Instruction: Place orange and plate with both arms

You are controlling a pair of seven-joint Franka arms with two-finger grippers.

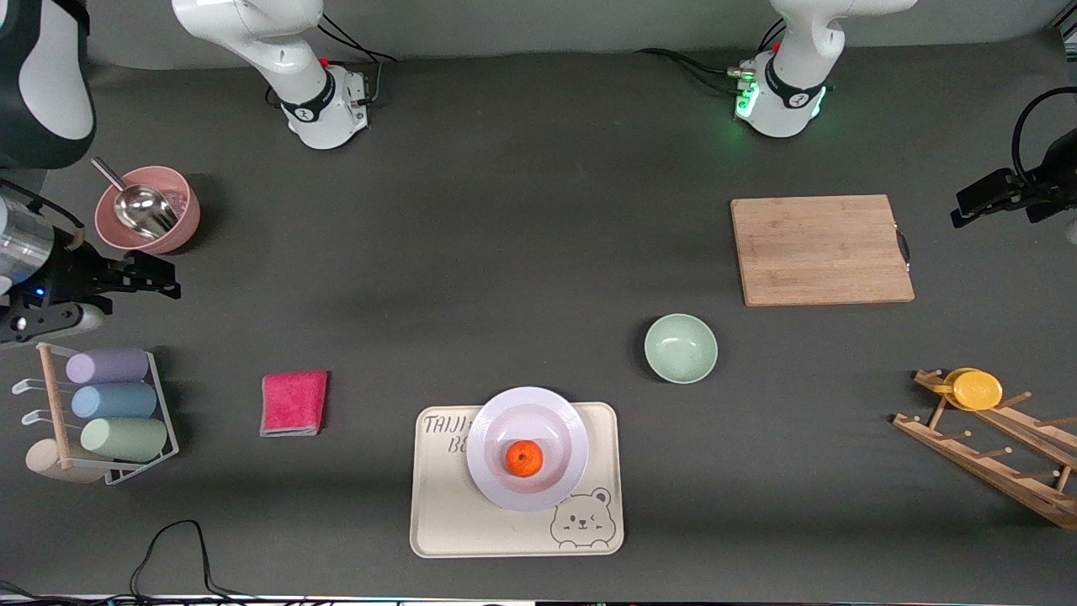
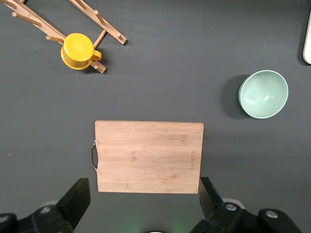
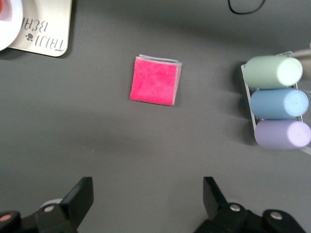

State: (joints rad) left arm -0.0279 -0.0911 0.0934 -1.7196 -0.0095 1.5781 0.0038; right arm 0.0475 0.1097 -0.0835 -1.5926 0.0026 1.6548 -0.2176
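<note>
The orange [image 1: 524, 459] lies in the middle of the pale lavender-white plate [image 1: 496, 433]. The plate rests on the cream bear tray [image 1: 446, 522] near the front edge of the table. In the right wrist view a sliver of the plate [image 3: 12, 24] and of the orange [image 3: 1, 7] shows at a corner. My left gripper [image 1: 968, 206] is open and empty, up in the air at the left arm's end, by the cutting board [image 1: 820, 250]. My right gripper [image 1: 168, 278] is open and empty, up at the right arm's end, near the pink bowl [image 1: 181, 223].
A mint-green bowl [image 1: 681, 348] sits between the tray and the cutting board. A pink cloth [image 1: 294, 402] lies beside the tray. A wire rack of pastel cups [image 1: 109, 404] and a wooden rack with a yellow cup [image 1: 976, 390] stand at the table's ends. A metal scoop [image 1: 139, 206] lies in the pink bowl.
</note>
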